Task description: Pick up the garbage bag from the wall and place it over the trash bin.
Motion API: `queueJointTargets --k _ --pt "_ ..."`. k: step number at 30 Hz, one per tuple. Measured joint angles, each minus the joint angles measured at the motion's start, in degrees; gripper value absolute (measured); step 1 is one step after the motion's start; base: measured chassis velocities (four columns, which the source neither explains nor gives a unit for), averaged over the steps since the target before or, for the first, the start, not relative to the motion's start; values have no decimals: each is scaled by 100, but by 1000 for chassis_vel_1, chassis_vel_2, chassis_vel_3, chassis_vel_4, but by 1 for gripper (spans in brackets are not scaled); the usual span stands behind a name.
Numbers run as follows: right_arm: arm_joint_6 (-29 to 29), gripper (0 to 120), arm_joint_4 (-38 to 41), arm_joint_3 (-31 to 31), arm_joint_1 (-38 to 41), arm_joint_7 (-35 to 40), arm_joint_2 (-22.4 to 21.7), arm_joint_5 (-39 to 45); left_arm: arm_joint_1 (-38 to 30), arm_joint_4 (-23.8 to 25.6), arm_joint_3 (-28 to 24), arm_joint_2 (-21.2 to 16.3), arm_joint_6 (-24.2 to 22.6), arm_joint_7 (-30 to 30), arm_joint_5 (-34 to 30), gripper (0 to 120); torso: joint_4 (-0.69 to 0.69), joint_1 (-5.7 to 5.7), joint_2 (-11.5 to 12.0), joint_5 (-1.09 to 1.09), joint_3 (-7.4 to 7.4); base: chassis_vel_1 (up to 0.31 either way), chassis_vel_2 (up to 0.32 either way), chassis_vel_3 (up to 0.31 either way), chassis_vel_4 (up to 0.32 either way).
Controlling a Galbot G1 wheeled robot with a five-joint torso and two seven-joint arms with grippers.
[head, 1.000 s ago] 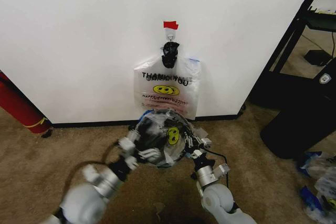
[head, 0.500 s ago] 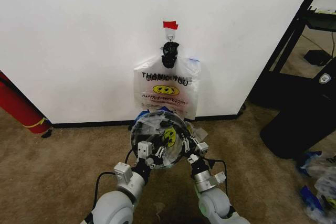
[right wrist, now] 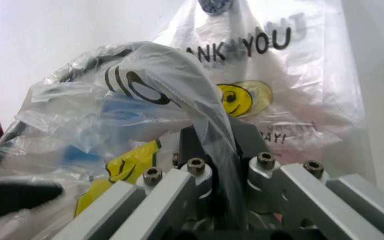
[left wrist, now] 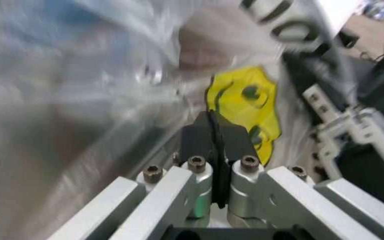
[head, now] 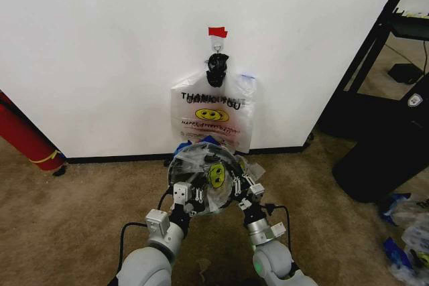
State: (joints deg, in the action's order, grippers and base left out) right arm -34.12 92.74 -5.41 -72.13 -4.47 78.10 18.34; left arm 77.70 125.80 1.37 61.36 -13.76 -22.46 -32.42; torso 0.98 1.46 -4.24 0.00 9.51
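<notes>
The garbage bag [head: 211, 175] sits draped over the trash bin [head: 175, 172], which stands on the carpet just in front of the wall [head: 107, 45] and directly below the hook that carries a second bag printed THANK YOU [head: 213, 115]. Both arms reach toward the bin from the near side. The left end effector [head: 186, 199] is at the bin's near-left rim and the right end effector [head: 242, 189] at its near-right rim, each gripping plastic. Holding the film at two opposite points of the rim seems meant to keep the mouth of the bag spread, so it can be stretched down around the mesh rather than slumping inside.

The head view gives the layout: the bin beneath the hook, the bag's yellow smiley [head: 215, 175] facing up, and blue patches toward the wall side. It cannot show how the jaws stand. The left wrist view does: the dark pads [left wrist: 199, 142] are pressed together with thin film caught between them, the smiley just past them. The right wrist view shows a gathered fold of plastic [right wrist: 215, 135] running down between that end effector's fingers [right wrist: 252, 137], clamped on it, with the hanging bag on the wall behind.
</notes>
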Motion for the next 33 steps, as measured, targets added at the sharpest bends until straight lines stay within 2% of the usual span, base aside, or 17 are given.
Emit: queueJointTargets --k 9,14,27,33 --pt "-83 1 -1 24 -33 -177 -20 -81 -476 -533 -248 153 -395 -715 -575 0 0 0 0 0 0 0 0 0 0" --pt "-129 1 -38 53 -111 -335 -33 -69 -776 -786 -363 194 -427 -948 -625 0 1 0 0 0 0 0 0 0 0" --pt "-216 1 -59 230 -235 -594 -11 -7 -1422 -1474 -665 461 -456 -1618 -130 0 0 0 0 0 0 0 0 0 0" --pt "-218 1 -3 253 -253 -622 -2 53 -1555 -1645 -706 486 -463 -1732 12 0 0 0 0 0 1 0 0 0 0"
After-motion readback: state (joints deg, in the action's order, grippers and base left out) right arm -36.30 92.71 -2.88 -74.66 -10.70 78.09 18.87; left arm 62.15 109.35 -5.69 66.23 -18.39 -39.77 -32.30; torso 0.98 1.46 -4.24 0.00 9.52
